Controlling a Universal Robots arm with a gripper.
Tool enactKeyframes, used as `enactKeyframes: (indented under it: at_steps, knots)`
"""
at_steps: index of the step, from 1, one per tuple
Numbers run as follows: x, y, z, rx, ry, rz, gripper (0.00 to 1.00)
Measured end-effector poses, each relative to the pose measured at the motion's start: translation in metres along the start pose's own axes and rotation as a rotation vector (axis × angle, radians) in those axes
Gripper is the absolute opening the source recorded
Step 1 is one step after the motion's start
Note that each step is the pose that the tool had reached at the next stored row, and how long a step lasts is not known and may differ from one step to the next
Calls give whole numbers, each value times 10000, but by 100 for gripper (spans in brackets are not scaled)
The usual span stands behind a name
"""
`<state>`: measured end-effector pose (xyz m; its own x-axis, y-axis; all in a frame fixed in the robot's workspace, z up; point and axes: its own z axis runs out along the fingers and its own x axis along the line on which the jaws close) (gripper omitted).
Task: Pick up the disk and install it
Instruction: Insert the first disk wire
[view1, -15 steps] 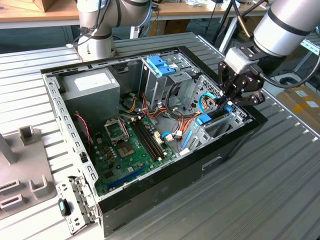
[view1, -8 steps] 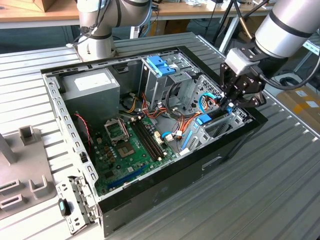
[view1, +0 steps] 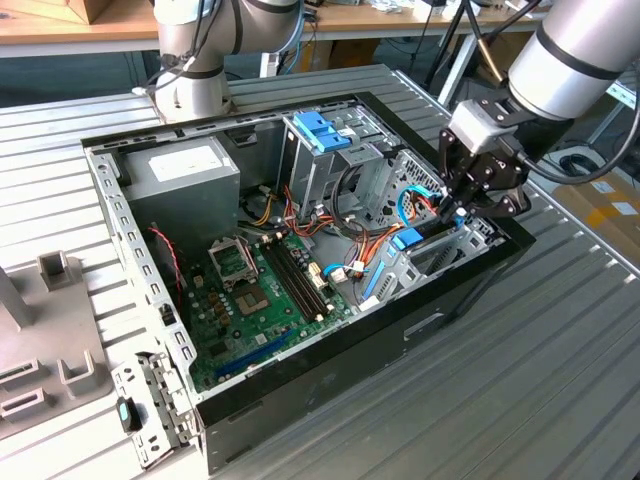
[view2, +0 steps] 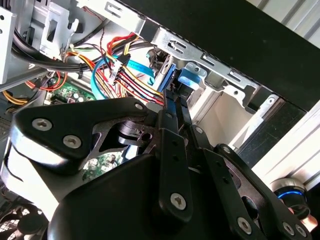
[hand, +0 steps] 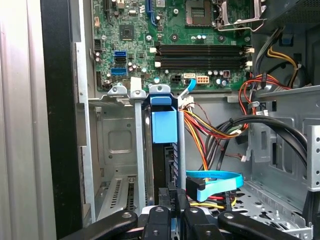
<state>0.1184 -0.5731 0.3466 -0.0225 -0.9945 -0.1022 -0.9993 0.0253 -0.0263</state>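
Gripper (view1: 462, 203) stands at the corner of the open computer case (view1: 330, 350) on the exterior view's right, over the drive bay (view1: 440, 250) there. The disk (hand: 164, 150) sits on its edge inside this bay, between two thin metal walls; in the first wrist view its blue rail (hand: 164, 125) is clear, but the dark body under it is hard to make out and the label cannot be seen. The black fingers (hand: 172, 200) are drawn narrow and close on the near edge of the disk, although the contact itself is partly covered by the gripper's own linkage. In the second wrist view the gripper (view2: 172, 107) body hides most of the disk (view2: 167, 75); just a blue strip appears above it. A blue flat cable (hand: 215, 181) lies just beside the fingers. The motherboard (hand: 175, 45) lies beyond the bay.
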Motion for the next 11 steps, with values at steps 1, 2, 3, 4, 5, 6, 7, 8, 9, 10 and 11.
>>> enactKeyframes:
  at_steps: [1,2,3,4,5,6,7,8,9,10,11]
  knots:
    - [0,1,3,0,1,1,17]
    - [0,1,4,0,2,0,17]
    - [1,2,7,0,1,0,17]
    - [1,2,9,0,0,0,17]
    - [1,3,11,0,0,1,17]
    - [1,3,12,0,0,1,17]
    - [1,3,12,0,0,1,17]
    - [1,4,13,0,-1,1,17]
    - [1,3,13,0,-2,1,17]
    - [1,3,13,0,-3,1,17]
    - [1,3,11,0,-3,1,17]
